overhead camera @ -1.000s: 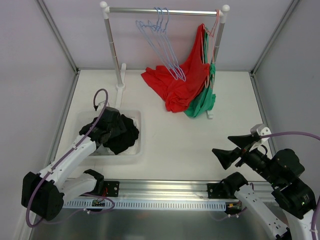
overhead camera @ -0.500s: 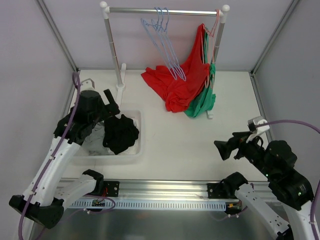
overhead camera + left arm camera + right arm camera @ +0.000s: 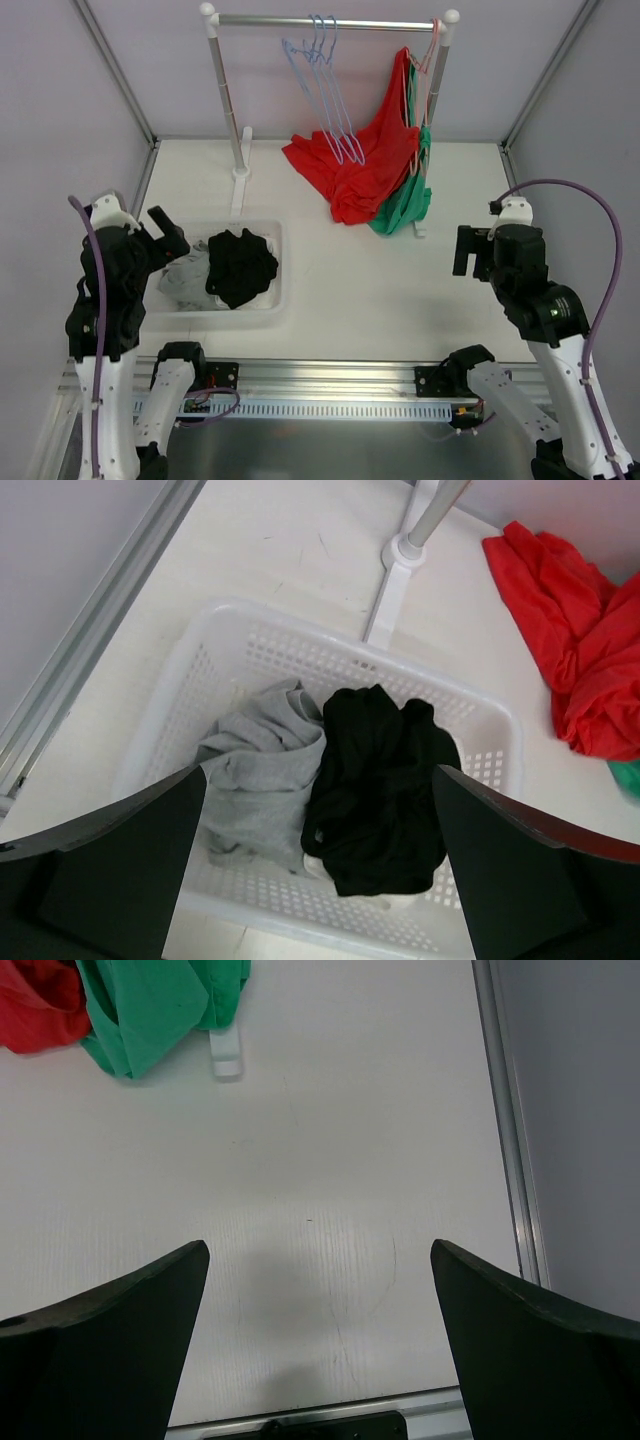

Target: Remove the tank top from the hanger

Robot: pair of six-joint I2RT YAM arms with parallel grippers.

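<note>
The left gripper [image 3: 320, 775] hovers over a white plastic basket [image 3: 170, 690] at the left side of the worktop [image 3: 360, 285]. Its fingers are spread wide and there is nothing between them. In the basket lie a black garment [image 3: 375, 770] and a grey garment [image 3: 260, 780], crumpled side by side and touching, the grey one on the left.

The right gripper [image 3: 320, 1245] is raised over bare worktop on the right side, equally wide and empty, well apart from the clothes.

The red tank top [image 3: 350, 170] hangs from the right end of the clothes rail [image 3: 280, 20], close to the right post. Its upper part is stretched up toward the rail and its lower part is spread in folds on the worktop beneath. The hanger holding it appears to be a pale one at the very end of the rail, though it is too thin to make out clearly. A green garment [image 3: 405, 205] hangs just behind and to the right of the red one, touching it. Several empty blue wire hangers [image 3: 325, 90] hang bunched near the middle of the rail, tilted to the right.
</note>
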